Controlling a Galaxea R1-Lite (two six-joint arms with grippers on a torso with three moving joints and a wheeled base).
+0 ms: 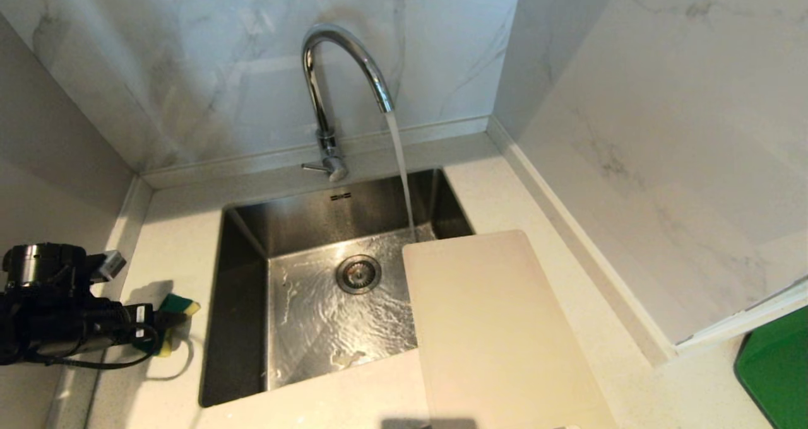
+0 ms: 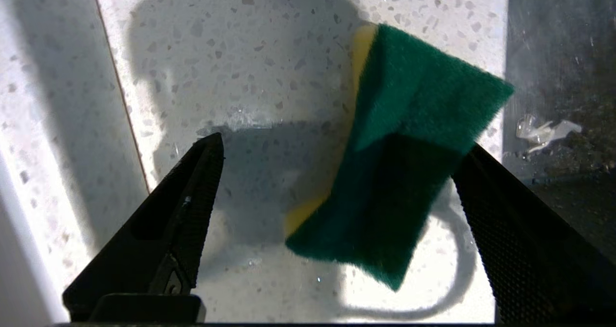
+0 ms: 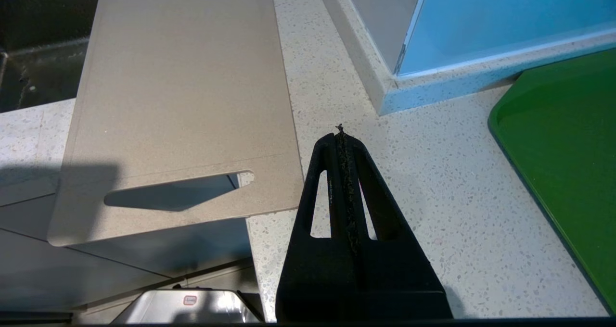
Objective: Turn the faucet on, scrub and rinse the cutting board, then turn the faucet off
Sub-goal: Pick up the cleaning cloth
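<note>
Water runs from the faucet (image 1: 341,69) into the sink (image 1: 297,227). From the head camera I see the cutting board (image 1: 499,328) lying on the counter (image 1: 183,227) at the sink's right rim, its far corner overhanging the basin. My left gripper (image 2: 337,173) sits left of the sink; only its wrist camera shows the fingers (image 2: 192,202) spread wide, with the green-and-yellow sponge (image 2: 404,158) between them, against one finger and clear of the other. My right gripper (image 3: 342,139), unseen from the head, has its fingers pressed together near the board's slotted end. That camera also shows a green tray (image 3: 563,154) right of the board.
</note>
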